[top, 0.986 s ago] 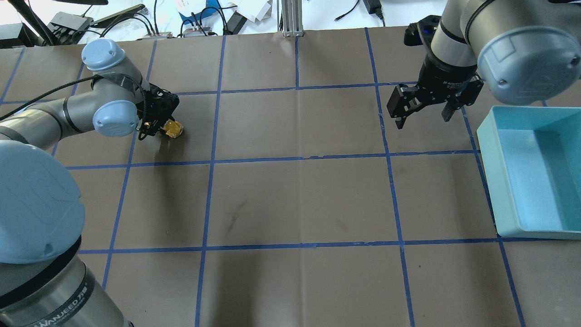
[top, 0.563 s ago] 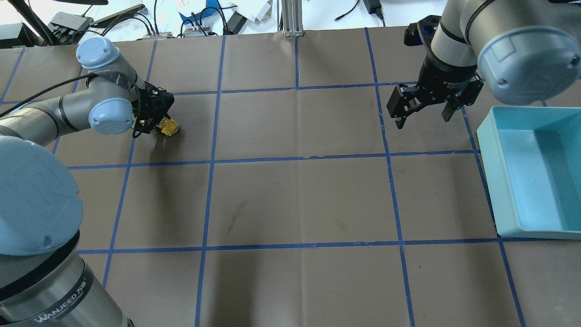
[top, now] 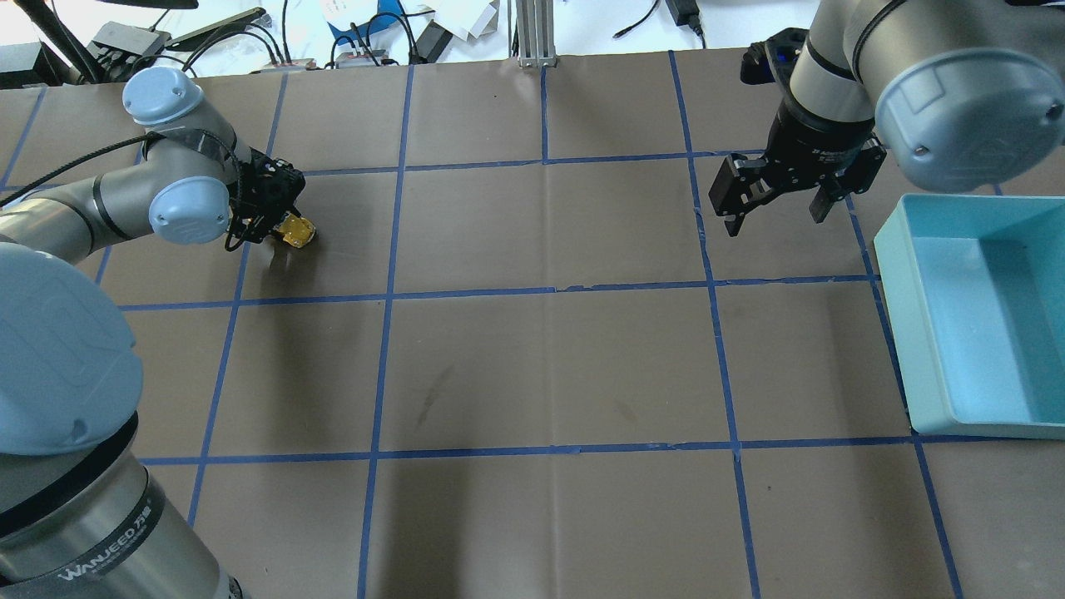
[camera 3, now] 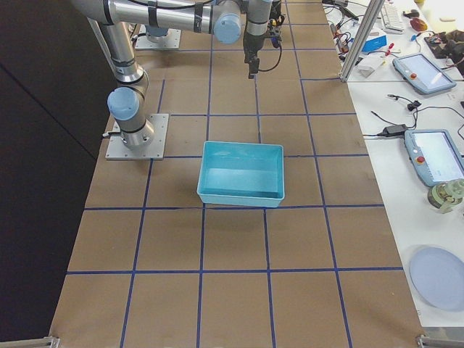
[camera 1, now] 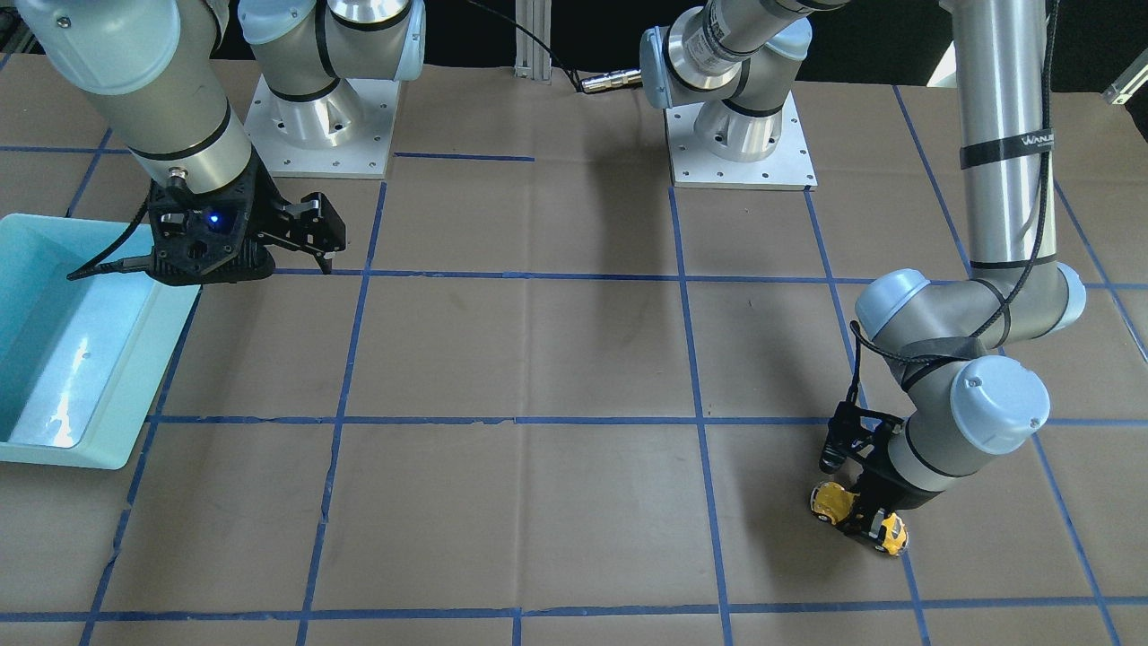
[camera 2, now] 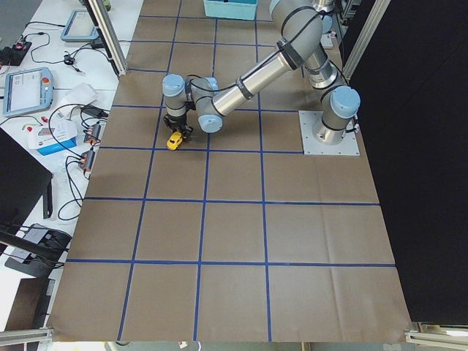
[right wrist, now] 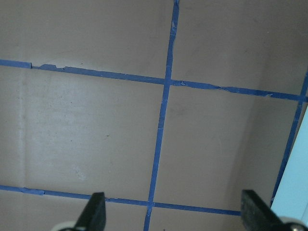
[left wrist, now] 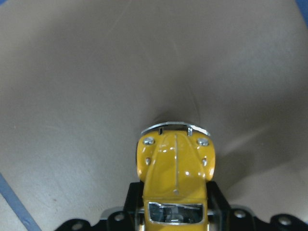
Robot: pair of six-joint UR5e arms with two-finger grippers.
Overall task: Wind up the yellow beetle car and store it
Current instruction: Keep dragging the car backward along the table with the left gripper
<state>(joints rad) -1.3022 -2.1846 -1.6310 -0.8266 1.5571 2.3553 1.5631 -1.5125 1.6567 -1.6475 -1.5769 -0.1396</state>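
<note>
Yellow beetle car (left wrist: pixel 175 166) sat low on the brown paper of the table (top: pixel 549 366), in a far square on the robot's left side. Its nose pointed towards the wrist camera. We could not confirm all four wheels touched the paper.

Left gripper (camera 1: pixel 863 513) was clamped across the car's flanks, with bonnet and tail sticking out either side of the fingers.

Right gripper (top: pixel 775 221) hung with jaws apart and nothing between them, just beside the teal bin (top: pixel 894 316). Both were well apart from the car, across the table.

Risks as we judged them:
- The body was glossy and rounded and the grip narrow, so a drag backward could twist the car out of the fingers.
- With too little downward load, the wheels could skid on the smooth paper and the spring would not wind.
- With too much load, the axles could bind or the paper ruck.
- A crooked release could send the car towards the cluttered far edge, away from the waiting right gripper.
</note>
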